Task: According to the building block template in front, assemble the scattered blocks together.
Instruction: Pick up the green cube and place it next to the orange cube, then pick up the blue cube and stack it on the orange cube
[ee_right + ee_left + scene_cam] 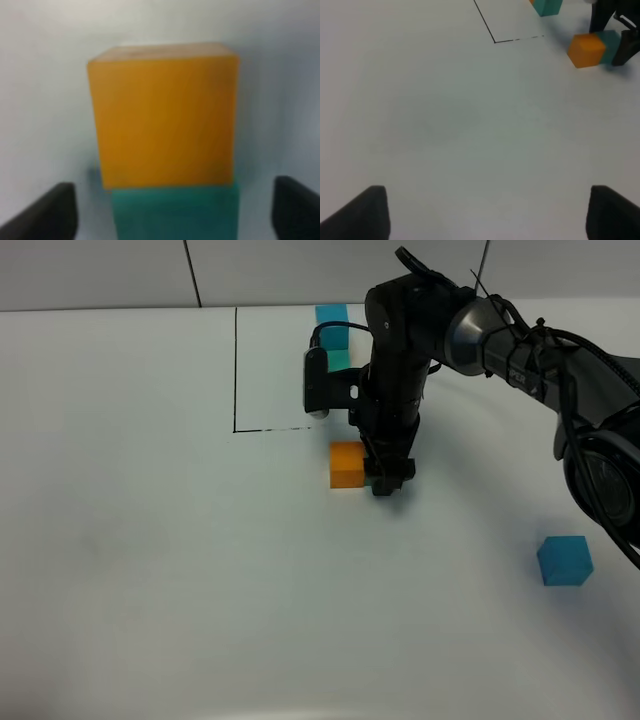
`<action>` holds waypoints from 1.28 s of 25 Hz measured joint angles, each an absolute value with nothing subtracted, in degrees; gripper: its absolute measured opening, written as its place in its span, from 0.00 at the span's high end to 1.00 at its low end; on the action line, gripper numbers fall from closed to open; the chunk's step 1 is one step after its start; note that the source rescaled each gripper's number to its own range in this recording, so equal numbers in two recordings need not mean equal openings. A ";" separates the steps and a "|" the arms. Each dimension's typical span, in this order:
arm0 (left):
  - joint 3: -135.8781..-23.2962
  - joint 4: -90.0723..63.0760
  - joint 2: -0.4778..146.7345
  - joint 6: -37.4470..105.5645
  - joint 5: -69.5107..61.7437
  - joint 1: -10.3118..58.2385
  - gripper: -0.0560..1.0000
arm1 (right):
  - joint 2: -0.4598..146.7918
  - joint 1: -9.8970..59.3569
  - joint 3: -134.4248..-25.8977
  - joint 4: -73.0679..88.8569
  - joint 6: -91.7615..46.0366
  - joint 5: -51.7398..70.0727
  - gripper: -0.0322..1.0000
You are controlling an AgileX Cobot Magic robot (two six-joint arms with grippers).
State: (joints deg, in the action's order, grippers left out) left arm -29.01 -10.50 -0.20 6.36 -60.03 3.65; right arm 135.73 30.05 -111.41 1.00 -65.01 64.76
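Note:
The template is a blue, a teal-green and an orange cube joined together inside a thin black drawn rectangle (235, 370) at the back; my right arm partly hides it. The orange cube (346, 465) sits just in front of the rectangle, touching the loose teal-green cube (175, 212), which also shows in the left wrist view (610, 41). My right gripper (388, 478) is down at the table, open, with a finger (47, 212) on each side of the teal-green cube and a gap on both sides. The loose blue cube (565, 560) lies alone at the front right. My left gripper (485, 215) is open and empty.
The white table (150, 540) carries nothing else. The black line's corner (494, 42) lies left of the orange cube (586, 49). My right arm (500, 335) reaches in from the right across the back.

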 joint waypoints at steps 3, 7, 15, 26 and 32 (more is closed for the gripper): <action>-29.01 -10.50 -0.20 6.36 -60.03 3.65 0.21 | 133.17 29.26 -111.41 0.66 -59.74 66.51 0.06; -29.01 -10.50 -0.20 6.36 -60.03 3.65 0.21 | 128.62 26.25 -108.77 0.33 -47.22 68.22 0.01; -29.01 -10.50 -0.20 6.36 -60.03 3.65 0.21 | 111.47 18.90 -80.23 -3.37 -21.49 57.07 0.02; -29.01 -10.50 -0.20 6.36 -60.03 3.65 0.21 | 102.09 10.91 -55.18 -0.43 -0.38 43.25 0.13; -29.01 -10.50 -0.20 6.36 -60.03 3.65 0.21 | 102.09 10.87 -52.49 1.05 0.00 38.55 0.26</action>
